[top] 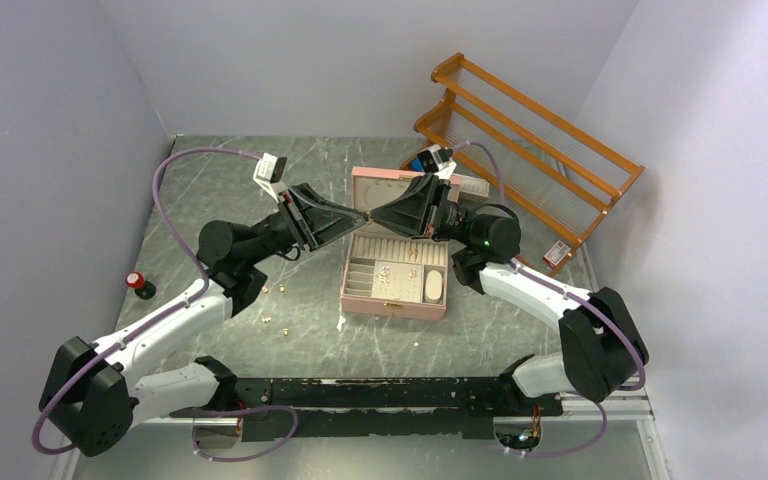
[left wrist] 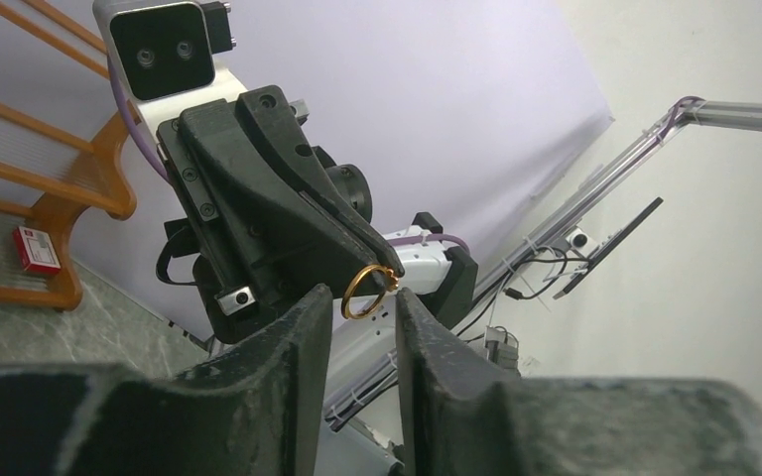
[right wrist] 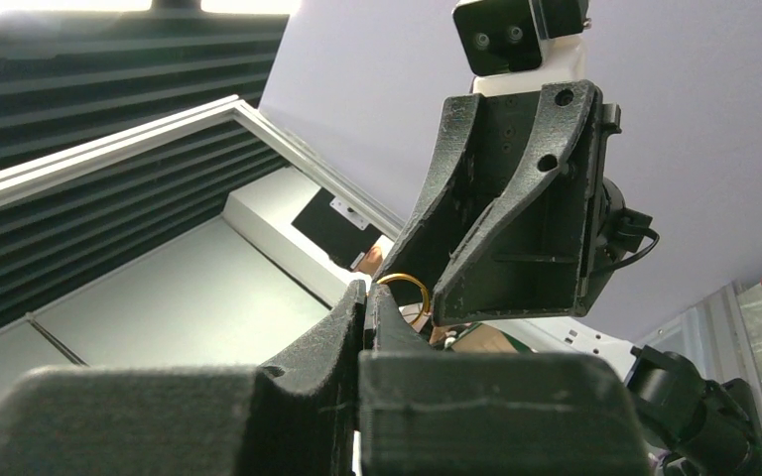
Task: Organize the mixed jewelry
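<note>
One gold ring (left wrist: 369, 294) hangs in the air above the pink jewelry box (top: 393, 308), pinched at its rim by my right gripper (right wrist: 372, 296), whose two fingers are pressed tight together on it. My left gripper (left wrist: 355, 302) faces it tip to tip, its two fingers spread with a gap between them, one on each side of the ring; I cannot tell whether either one touches the gold. Both my arms reach forward and inward from the near edge, elbows bent, so the two grippers meet nose to nose over the rear half of the open box. Left of the box, on the marbled table (top: 260, 190), I count four small gold pieces (top: 265, 319) lying loose, and one pale wiry bit (top: 341, 322) just beside the box's front left corner. More gold bits sit in the box's compartments, too small to count. Farther out stand one wooden rack (top: 545, 113) at the back right and one red-capped object (top: 138, 282) at the far left.
</note>
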